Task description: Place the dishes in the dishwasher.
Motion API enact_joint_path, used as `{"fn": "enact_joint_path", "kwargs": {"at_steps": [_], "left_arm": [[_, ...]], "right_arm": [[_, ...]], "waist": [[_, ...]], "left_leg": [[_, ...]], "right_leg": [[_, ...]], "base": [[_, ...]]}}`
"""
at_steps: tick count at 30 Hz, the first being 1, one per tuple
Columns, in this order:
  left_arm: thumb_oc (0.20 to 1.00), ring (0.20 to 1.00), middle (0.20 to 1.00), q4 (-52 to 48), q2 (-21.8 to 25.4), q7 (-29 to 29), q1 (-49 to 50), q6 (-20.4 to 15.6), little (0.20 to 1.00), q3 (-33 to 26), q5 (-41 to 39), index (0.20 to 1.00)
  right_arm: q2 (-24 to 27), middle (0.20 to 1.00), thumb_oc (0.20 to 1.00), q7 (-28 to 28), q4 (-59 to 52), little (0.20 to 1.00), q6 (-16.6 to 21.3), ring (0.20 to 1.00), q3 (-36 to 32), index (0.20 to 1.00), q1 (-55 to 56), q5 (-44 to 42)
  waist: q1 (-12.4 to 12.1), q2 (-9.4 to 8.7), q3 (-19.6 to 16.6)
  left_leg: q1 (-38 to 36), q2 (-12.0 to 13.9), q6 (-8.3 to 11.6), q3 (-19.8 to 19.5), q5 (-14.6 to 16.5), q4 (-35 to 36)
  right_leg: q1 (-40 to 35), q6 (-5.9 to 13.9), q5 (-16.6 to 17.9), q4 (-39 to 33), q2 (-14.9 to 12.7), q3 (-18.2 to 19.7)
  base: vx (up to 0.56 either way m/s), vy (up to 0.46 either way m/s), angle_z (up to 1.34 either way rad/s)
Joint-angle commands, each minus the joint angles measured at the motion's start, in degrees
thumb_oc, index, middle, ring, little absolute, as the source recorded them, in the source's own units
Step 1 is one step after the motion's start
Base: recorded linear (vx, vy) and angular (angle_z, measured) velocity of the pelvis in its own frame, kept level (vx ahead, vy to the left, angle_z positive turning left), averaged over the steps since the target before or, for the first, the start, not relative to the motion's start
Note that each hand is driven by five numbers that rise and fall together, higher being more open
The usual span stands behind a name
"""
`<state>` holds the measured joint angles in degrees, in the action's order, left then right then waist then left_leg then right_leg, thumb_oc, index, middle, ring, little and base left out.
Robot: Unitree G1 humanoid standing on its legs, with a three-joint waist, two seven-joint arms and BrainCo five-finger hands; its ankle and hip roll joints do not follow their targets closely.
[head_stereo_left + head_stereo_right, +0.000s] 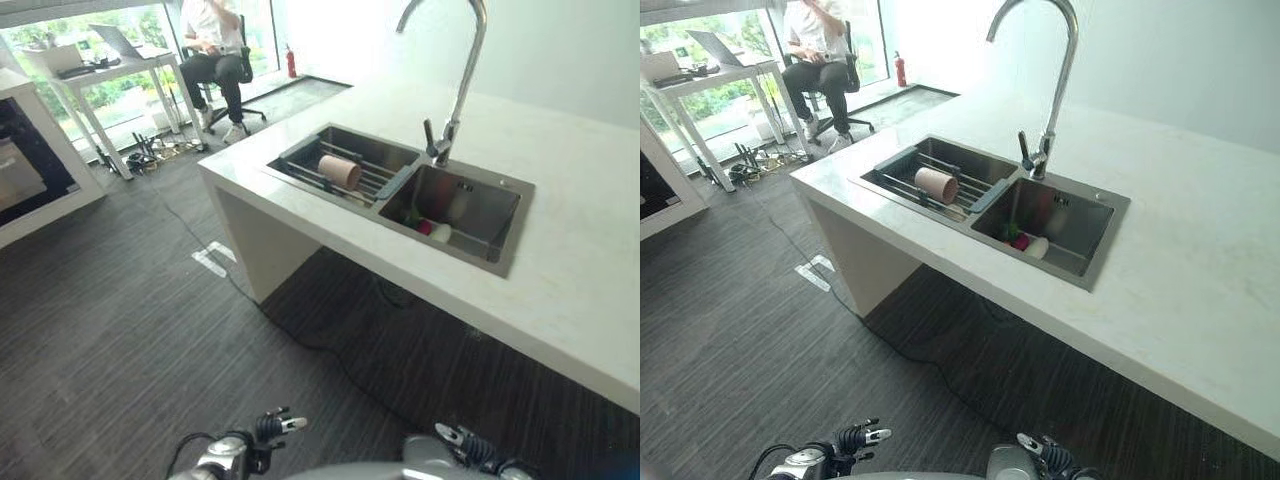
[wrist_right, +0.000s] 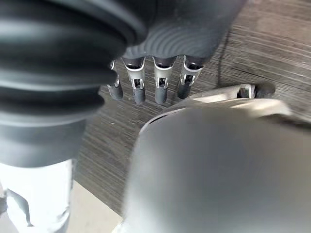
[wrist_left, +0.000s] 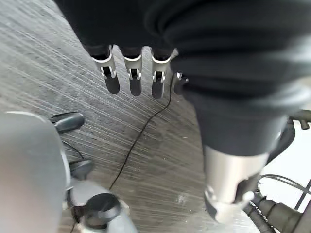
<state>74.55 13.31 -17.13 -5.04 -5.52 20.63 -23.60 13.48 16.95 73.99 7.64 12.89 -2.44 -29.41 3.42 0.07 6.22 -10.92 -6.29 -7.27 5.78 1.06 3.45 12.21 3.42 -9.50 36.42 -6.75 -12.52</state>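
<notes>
Cup (image 1: 340, 171), pinkish and lying on its side with its long axis level, rests on the sink (image 1: 489, 260) rack well ahead of both our hands, our left hand (image 3: 133, 73) and right hand (image 2: 155, 80) hanging empty with fingers straight, the left marginally nearer.

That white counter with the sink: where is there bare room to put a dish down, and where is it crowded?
The counter is bare right of the sink and behind the faucet, and along a narrow front strip. The left basin is crowded: a rack holds a pink cup. The right basin holds small items in its near corner. Both hands, left hand and right hand, hang low over the floor.
</notes>
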Motion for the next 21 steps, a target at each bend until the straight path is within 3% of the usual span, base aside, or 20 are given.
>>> {"fn": "enact_joint_path", "kwargs": {"at_steps": [1, 2, 3, 5, 8, 13, 16, 19, 21], "left_arm": [[1.000, 1.000, 1.000, 0.0, -0.7, -0.3, -2.3, 0.1, 1.000, -0.8, 1.5, 1.000], [1.000, 1.000, 1.000, 0.2, -0.8, -0.2, -2.2, 0.0, 1.000, -0.9, 1.7, 1.000], [1.000, 1.000, 1.000, 0.3, -0.8, 0.0, -1.3, -0.7, 1.000, -1.1, 2.1, 1.000], [1.000, 1.000, 1.000, 0.2, -0.7, 0.3, -0.5, -0.8, 1.000, -1.4, 2.3, 1.000], [1.000, 1.000, 1.000, 0.1, -0.5, -0.5, 0.1, -1.0, 1.000, -1.5, 2.9, 1.000], [1.000, 1.000, 1.000, -0.2, -1.2, -0.6, 0.0, -1.6, 1.000, -1.8, 3.0, 1.000], [1.000, 1.000, 1.000, -0.3, -1.5, -0.2, -0.4, -1.9, 1.000, -1.7, 2.8, 1.000], [1.000, 1.000, 1.000, -0.3, -1.6, 0.1, -1.0, -1.2, 1.000, -2.5, 2.4, 1.000], [1.000, 1.000, 1.000, -0.3, -1.9, 0.1, -1.2, -1.2, 1.000, -2.9, 3.4, 1.000]], "right_arm": [[0.7, 1.000, 1.000, 0.5, 1.9, 1.000, 0.7, 1.000, 0.3, 1.000, -3.1, -1.3], [0.7, 1.000, 1.000, 0.7, 2.2, 1.000, 1.0, 1.000, 0.3, 1.000, -3.1, -1.4], [0.3, 1.000, 1.000, 0.8, 2.6, 1.000, 1.9, 1.000, 0.3, 1.000, -3.1, -1.2], [0.1, 1.000, 1.000, 0.5, 2.3, 1.000, 1.7, 1.000, 0.4, 1.000, -3.1, -0.9], [0.4, 1.000, 1.000, -0.2, 2.2, 1.000, 1.4, 1.000, 0.3, 1.000, -3.0, -1.4], [1.6, 1.000, 1.000, -0.8, 1.5, 1.000, 1.4, 1.000, 0.1, 1.000, -3.1, -1.7], [2.2, 1.000, 1.000, -0.4, 1.2, 1.000, 1.1, 1.000, -0.2, 1.000, -2.9, -1.4], [2.8, 1.000, 1.000, -1.0, 1.3, 1.000, 0.1, 1.000, -0.2, 1.000, -3.0, -1.6], [2.8, 1.000, 1.000, -1.2, 2.2, 1.000, -0.4, 1.000, -0.5, 1.000, -3.4, -1.2]], "waist": [[0.2, 0.21, 1.0], [0.4, 0.05, 1.1], [0.6, -0.15, 1.4], [0.5, 0.17, 1.2], [0.8, 0.17, 0.5], [1.4, -0.32, -0.3], [1.4, -0.55, -0.2], [1.2, -0.77, 0.4], [0.7, -0.72, 0.7]], "left_leg": [[3.4, 3.2, 3.25, 0.2, 2.0, -1.8], [2.7, 2.9, 3.33, 0.2, 2.4, -1.4], [0.8, 2.3, 3.30, 0.0, 3.4, -0.4], [0.0, 2.4, 3.69, 0.5, 3.4, 0.3], [-0.5, 2.7, 3.86, 0.6, 4.1, -1.0], [0.9, 2.4, 4.64, 0.7, 8.0, -10.2], [3.4, 2.9, 5.76, 0.0, 6.5, -17.3], [7.8, 4.2, 7.20, -1.1, 3.1, -25.2], [9.2, 4.4, 6.70, -1.6, 3.1, -23.5]], "right_leg": [[-9.7, 0.35, 8.9, -24.0, 4.9, 4.1], [-8.6, 0.64, 9.9, -26.0, 4.7, 3.5], [-5.1, 2.38, 14.1, -27.2, 3.5, 1.9], [-5.5, 1.77, 13.0, -27.8, 3.5, -0.1], [-7.7, 0.77, 12.6, -30.1, 4.4, 0.3], [-11.1, -1.64, 10.7, -31.4, 5.8, 3.0], [-12.0, -2.78, 9.8, -31.3, 6.0, 4.3], [-13.6, -4.15, 8.6, -31.3, 6.3, 6.1], [-15.0, -4.05, 8.0, -31.4, 6.6, 7.8]], "base": [[0.22, -0.049, 0.16], [0.26, -0.077, 0.43], [0.25, -0.099, 0.43], [0.23, -0.122, 0.21], [0.24, -0.149, 0.36], [0.16, -0.121, 0.02], [0.03, -0.068, -0.28], [0.04, -0.046, -0.38], [0.13, 0.051, -0.40]]}}
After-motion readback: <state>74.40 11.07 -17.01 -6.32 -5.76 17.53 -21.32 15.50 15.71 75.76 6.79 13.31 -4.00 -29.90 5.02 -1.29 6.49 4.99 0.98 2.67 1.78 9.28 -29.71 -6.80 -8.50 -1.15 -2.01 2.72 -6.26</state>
